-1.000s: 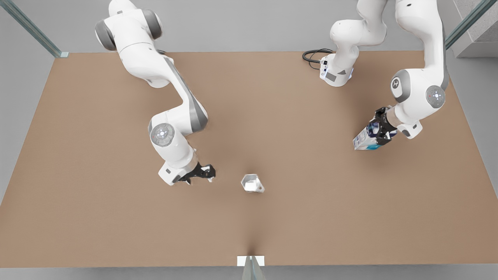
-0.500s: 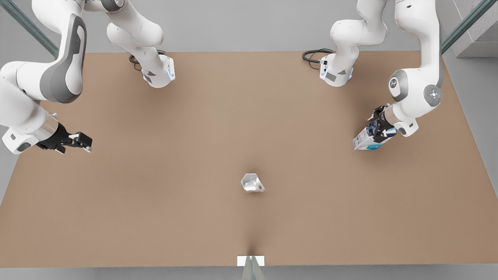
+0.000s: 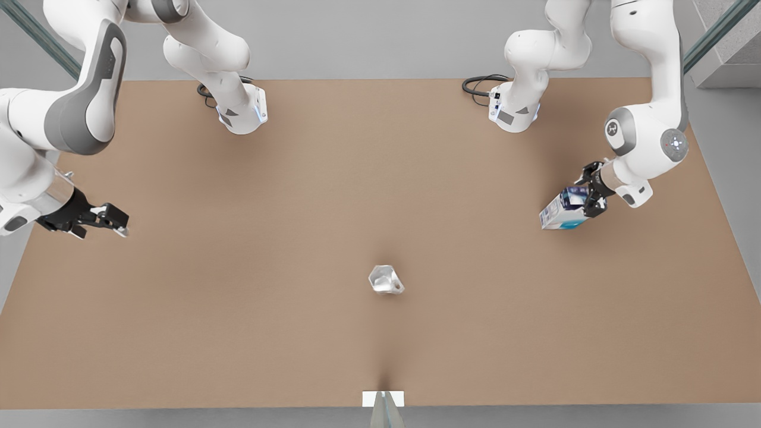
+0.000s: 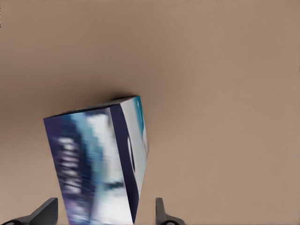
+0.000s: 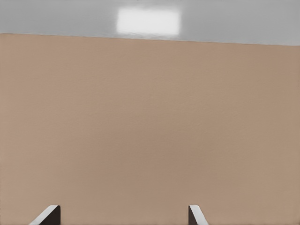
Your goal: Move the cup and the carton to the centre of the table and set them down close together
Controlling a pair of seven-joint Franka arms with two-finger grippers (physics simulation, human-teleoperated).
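The white and dark blue carton [image 3: 562,213] lies on the tan table [image 3: 357,178] near the front view's right edge. My left gripper [image 3: 590,193] is open at the carton's far-right end; in the left wrist view its fingertips [image 4: 47,211] flank the carton [image 4: 101,159] without touching it. The silvery faceted cup [image 3: 386,279] sits alone near the table's middle, toward the front edge. My right gripper [image 3: 112,223] hovers open over the table's left edge in the front view, far from the cup, with nothing between its fingertips [image 5: 49,213].
Both arm bases [image 3: 241,113] [image 3: 514,113] stand at the table's back edge with black cables beside them. A small white marker [image 3: 383,398] sits at the middle of the front edge. Bare tabletop lies between cup and carton.
My right arm swung from beside the cup out to the table's left edge. My left gripper drew back a little from the carton. Cup and carton stayed where they were.
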